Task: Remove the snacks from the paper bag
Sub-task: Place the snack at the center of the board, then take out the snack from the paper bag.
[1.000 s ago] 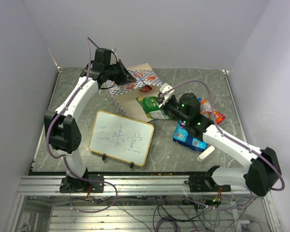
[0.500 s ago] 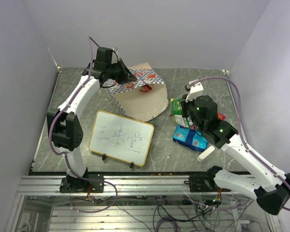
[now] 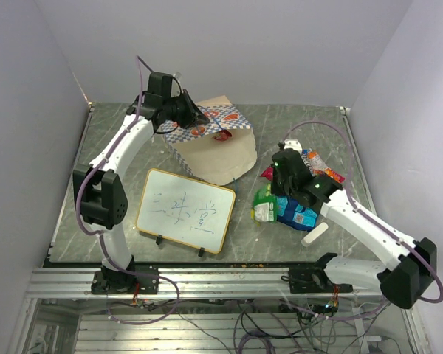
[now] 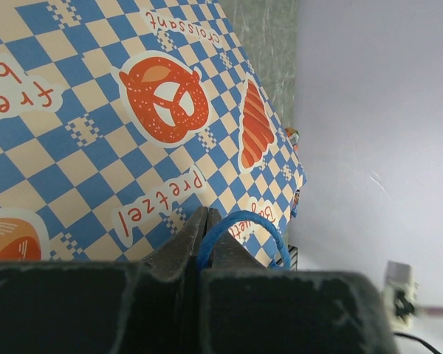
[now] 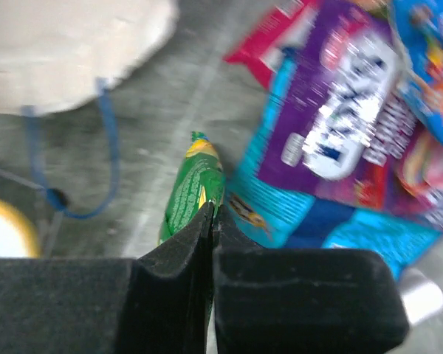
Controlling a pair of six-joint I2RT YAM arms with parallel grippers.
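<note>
Pincer clamped on green packet; blue-purple packet beside, blurred, possibly touching.

the paper bag looks matt, green packet glossy.

paper bag: tan, blue-white chequered | cord: blue; green packet; teal-purple packet

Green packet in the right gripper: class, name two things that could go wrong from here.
1. The right gripper pinches only the edge of the green packet, so it may slip free.
2. The left gripper holds the paper bag by one thin blue cord; that could slide out and let the bag shift.
</note>
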